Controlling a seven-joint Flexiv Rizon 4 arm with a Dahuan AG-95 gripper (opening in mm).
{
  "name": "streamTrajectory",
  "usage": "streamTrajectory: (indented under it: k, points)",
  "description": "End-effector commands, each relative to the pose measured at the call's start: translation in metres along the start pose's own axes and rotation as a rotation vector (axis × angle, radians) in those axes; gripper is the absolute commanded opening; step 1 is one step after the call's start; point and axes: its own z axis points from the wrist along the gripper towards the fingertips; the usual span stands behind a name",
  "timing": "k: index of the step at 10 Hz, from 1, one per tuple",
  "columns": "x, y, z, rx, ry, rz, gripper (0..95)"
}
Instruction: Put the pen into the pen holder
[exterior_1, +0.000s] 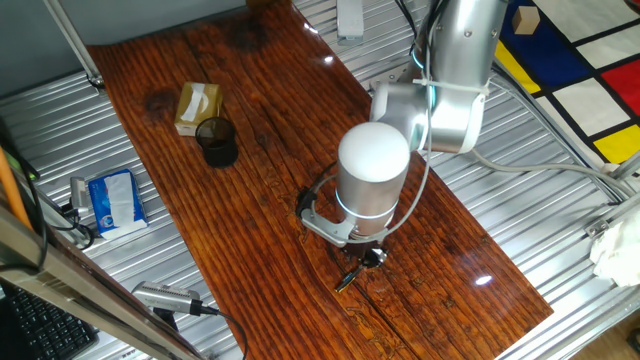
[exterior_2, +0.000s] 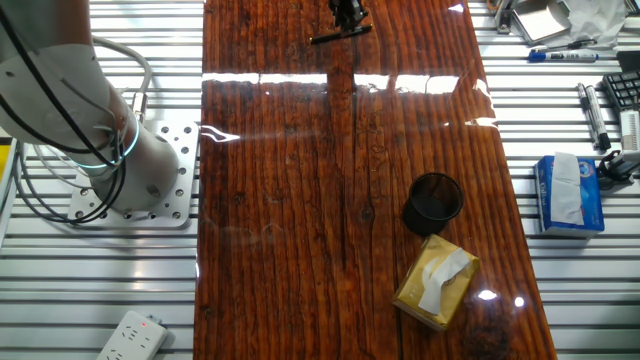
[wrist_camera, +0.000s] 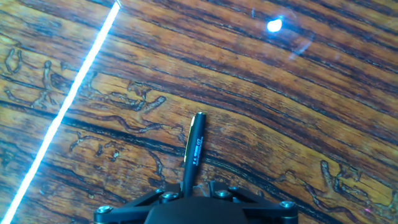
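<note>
White print is running along the barrel of the pen (wrist_camera: 192, 151), too small to read. Dark and slim, the pen is lying flat on the wooden table (exterior_1: 300, 130), at the lower centre of the hand view, one end disappearing beneath the gripper (wrist_camera: 189, 194). The jaws are sitting around that end; whether they are pinching it cannot be told. The pen holder (exterior_2: 433, 203), a dark round cup, is standing well apart, touching a tan tissue box (exterior_2: 434, 283).

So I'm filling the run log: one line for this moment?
phase: grasping | gripper: at pen, closure unclear | pen: on table | pen holder: empty, upright
</note>
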Motion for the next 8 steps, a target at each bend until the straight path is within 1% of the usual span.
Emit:
streamTrajectory:
  k: [1, 2, 3, 5, 8]
  points:
    - [-0.0002, 0.0003, 0.0, -0.008, 0.0, 0.011, 19.0]
    - [-0.0002, 0.0003, 0.0, -0.012, -0.005, 0.015, 19.0]
    - [-0.0002, 0.0003, 0.0, -0.011, -0.002, 0.021, 19.0]
    - [-0.0002, 0.0003, 0.0, -0.016, 0.012, 0.02, 19.0]
    - [-0.0002, 0.0003, 0.0, -0.021, 0.016, -0.006, 19.0]
